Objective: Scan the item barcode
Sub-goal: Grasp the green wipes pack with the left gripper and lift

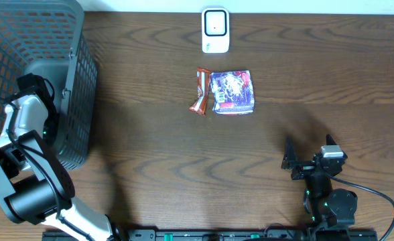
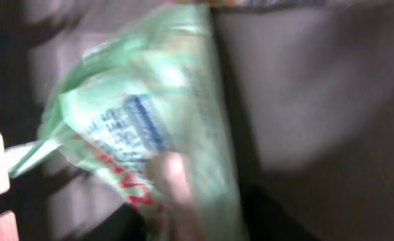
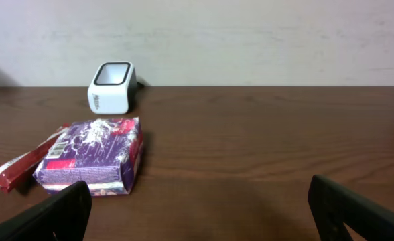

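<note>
Left fingers (image 2: 173, 184) lie closest to the lens: one pale, blurred tip shows at 6 o'clock in the left wrist view, against a green packet (image 2: 143, 114) with a blue label and red print. Blur prevents any finding on whether the tip grips the packet or how wide the pair stands. Overhead, the left arm (image 1: 26, 120) reaches into the grey mesh basket (image 1: 83, 100) at 9 o'clock on the counter (image 1: 183, 167); its fingers are hidden there.

Right fingers (image 3: 56, 214) stand wide apart and hold nothing, well above the counter at 5 o'clock overhead.

At 10 o'clock from them, well apart, a purple packet (image 3: 93, 157) lies flat. A red-brown bar (image 3: 23, 164) lies just beside it at its 9 o'clock side. The white scanner (image 3: 112, 87) stands upright at 12 o'clock from both, near the far edge.
</note>
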`<state>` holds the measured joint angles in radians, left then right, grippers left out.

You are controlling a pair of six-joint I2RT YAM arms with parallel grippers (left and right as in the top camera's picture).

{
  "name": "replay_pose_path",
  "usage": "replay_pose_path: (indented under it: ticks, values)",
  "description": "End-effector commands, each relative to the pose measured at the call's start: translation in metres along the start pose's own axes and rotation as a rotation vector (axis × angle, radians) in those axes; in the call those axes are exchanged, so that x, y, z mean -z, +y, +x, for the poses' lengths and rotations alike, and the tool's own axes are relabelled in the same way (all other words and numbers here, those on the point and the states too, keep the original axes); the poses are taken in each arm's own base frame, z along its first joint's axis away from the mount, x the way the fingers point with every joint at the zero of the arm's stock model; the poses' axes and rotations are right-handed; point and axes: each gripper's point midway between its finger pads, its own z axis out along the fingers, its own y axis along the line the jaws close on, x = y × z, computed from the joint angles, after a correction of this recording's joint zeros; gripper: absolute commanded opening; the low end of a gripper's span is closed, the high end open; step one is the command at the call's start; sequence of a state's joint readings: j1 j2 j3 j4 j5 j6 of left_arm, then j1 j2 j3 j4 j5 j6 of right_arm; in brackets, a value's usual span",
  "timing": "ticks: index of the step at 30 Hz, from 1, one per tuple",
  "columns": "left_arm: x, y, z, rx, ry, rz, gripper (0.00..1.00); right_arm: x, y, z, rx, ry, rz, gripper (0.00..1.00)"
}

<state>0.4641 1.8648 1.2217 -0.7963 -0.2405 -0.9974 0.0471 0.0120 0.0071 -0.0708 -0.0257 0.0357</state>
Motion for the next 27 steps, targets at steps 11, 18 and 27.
replay_pose_path:
  ticks: [11, 18, 27]
  values:
    - [0.083, -0.009, -0.023, -0.016, -0.069, 0.235, 0.07, 0.000, -0.003, 0.001, 0.014, 0.002, 0.012, 0.99]
    - [0.204, -0.010, -0.044, 0.064, -0.205, 0.656, 0.07, 0.000, -0.003, 0.001, 0.014, 0.002, 0.012, 0.99]
    - [0.347, 0.026, -0.048, 0.075, -0.419, 1.124, 0.08, 0.000, -0.003, 0.001, 0.014, 0.002, 0.012, 0.99]
